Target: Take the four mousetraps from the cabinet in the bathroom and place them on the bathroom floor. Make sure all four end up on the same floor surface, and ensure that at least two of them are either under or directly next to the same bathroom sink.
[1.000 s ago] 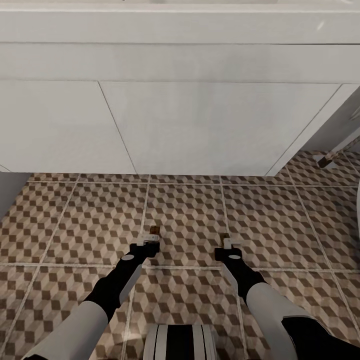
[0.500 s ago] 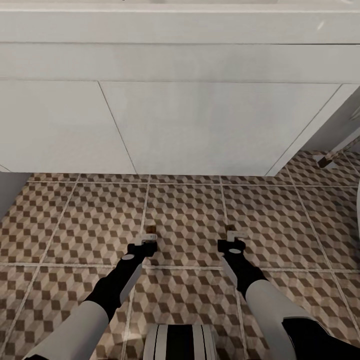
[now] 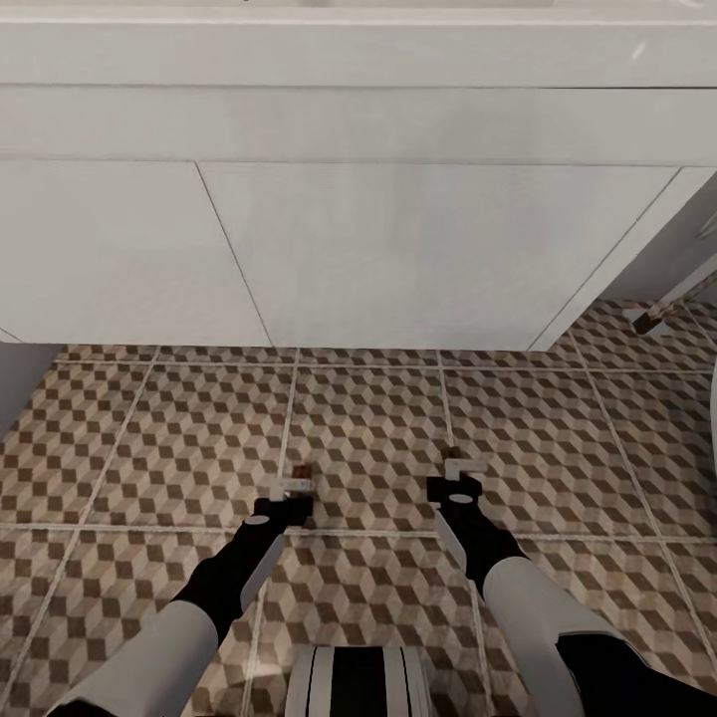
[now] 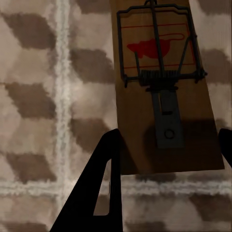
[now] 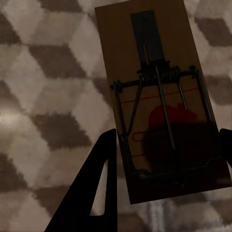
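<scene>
mousetrap [image 4: 162, 87] between left tool [image 4: 164, 159] fingers, floor [image 4: 38, 96]

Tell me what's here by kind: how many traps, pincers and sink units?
Flat brown wooden mousetraps with dark wire: 2
Black robot pincers: 2
White box-shaped sink vanity: 1
Total: 5

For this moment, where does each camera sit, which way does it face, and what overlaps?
Head view: high on the robot, facing down at the bathroom floor and white vanity; both arms show.
Left wrist view: above the left claw, facing a mousetrap.
Right wrist view: above the right claw, facing another mousetrap.
Shared: the cube-pattern tiles.
</scene>
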Motion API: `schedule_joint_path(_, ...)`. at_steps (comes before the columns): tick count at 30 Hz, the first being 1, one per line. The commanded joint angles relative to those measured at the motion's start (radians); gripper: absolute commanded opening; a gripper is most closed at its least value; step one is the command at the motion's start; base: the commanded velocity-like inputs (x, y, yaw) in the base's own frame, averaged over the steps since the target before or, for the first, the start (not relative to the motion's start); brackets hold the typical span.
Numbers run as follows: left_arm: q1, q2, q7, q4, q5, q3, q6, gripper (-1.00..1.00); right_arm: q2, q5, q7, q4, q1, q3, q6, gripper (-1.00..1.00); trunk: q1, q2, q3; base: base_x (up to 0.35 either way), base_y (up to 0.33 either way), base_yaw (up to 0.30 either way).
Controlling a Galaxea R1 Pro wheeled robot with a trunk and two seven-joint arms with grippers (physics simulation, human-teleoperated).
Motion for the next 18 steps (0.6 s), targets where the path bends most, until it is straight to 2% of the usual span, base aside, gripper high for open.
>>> schedule_joint_path(1,-0.002,0.001,0.007,0.002,0.008,-0.006,0.004,-1.00,0.001,0.005,-0.001,-0.003,0.000,-0.002,0.008,-1.00,0.000,0.000,-0.001,0.000,0.000,0.000)
schedule_joint_path(8,-0.006,0.000,-0.012,0.013,0.007,-0.009,-0.029,-1.00,0.001,0.003,0.004,-0.005,0.000,-0.002,0.015,-1.00,0.000,0.000,-0.001,0.000,0.000,0.000)
schedule_joint_path(18,-0.006,-0.003,-0.013,0.012,0.009,-0.010,-0.024,-1.00,0.001,-0.002,0.005,-0.005,0.000,-0.003,0.017,-1.00,0.000,0.000,-0.001,0.000,0.000,0.000)
